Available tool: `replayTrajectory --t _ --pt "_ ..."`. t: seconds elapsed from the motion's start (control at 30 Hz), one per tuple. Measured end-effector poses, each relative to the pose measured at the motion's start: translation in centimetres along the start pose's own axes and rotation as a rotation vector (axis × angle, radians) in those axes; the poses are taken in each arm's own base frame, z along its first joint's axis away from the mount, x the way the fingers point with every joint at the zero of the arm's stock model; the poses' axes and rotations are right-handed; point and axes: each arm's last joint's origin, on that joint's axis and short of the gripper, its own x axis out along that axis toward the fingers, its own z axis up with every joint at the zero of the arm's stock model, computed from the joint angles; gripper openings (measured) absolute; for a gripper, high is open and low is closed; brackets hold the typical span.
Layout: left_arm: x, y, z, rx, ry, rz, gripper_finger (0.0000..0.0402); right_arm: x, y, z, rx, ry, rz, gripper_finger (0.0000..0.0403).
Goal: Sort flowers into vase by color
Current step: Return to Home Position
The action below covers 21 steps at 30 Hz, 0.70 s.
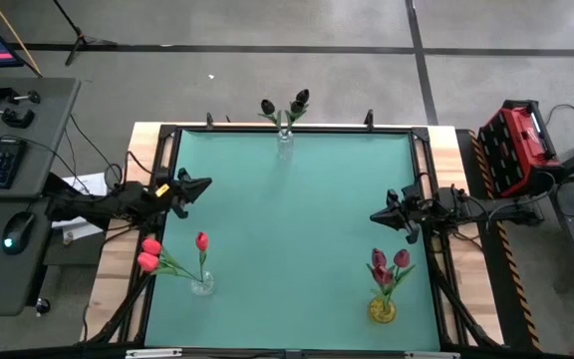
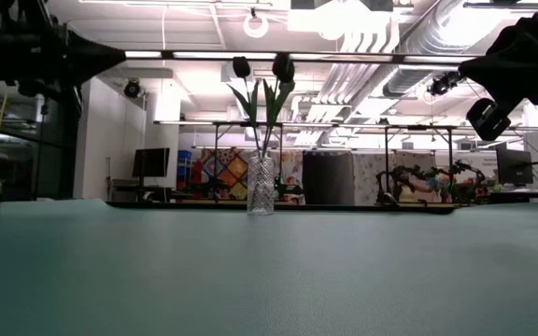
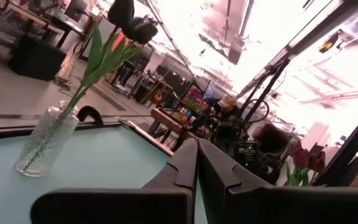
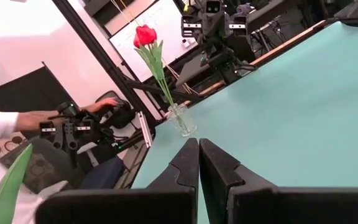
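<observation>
The table (image 1: 297, 229) is a smooth, matte teal mat inside a thin black frame with pale wood showing at the sides. At 12 o'clock on its far edge stands a tall clear vase (image 2: 261, 187) of glass with a fine diamond-cut texture, holding the black tulips (image 1: 299, 100). Their thin green stems run upright, the long pointed leaves splay outward, and the oval heads sit at the top. At about 7 o'clock a small, smooth transparent vase (image 1: 203, 285) holds the red tulips (image 1: 149, 254). Seen from above, two stems lean toward 9 o'clock with their heads close together, while a third points toward 12 o'clock. At about 5 o'clock a squat, rounded amber vase (image 1: 383, 310) holds the dark pink tulips (image 1: 379, 261), whose stems fan toward 12 o'clock in a tight bunch. The left gripper (image 1: 207, 185) hangs above the mat near 10 o'clock, pointing toward 3 o'clock, its two dark angular fingers (image 3: 182, 163) pressed together and holding nothing. The right gripper (image 1: 374, 215) hangs near 3 o'clock, pointing toward 9 o'clock, its fingers (image 4: 219, 165) likewise closed tip to tip on nothing. Beyond the table's edge, in the right wrist view, a person's hand (image 4: 101, 104) rests on dark equipment.
</observation>
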Motion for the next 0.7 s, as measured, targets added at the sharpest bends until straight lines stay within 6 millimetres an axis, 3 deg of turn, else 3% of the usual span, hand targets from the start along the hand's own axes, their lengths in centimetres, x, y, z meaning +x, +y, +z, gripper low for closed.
replayTrajectory --t 0.33,0.47,0.57,0.7 --pt "-0.1 -0.2 -0.1 -0.005 0.021 -0.03 0.0001 0.0 0.0 0.0 0.0 -0.001 0.001 0.0" --pt "0.0 0.3 -0.8 0.235 0.095 -0.011 0.0001 0.0 0.0 0.0 0.0 -0.001 0.001 0.0" --pt "-0.1 0.6 -1.7 0.336 0.221 -0.096 0.0001 0.0 0.0 0.0 0.0 0.0 0.001 0.0" --pt "-0.2 0.4 -2.0 0.469 0.267 -0.221 0.0001 0.0 0.0 0.0 0.0 0.0 0.001 0.0"
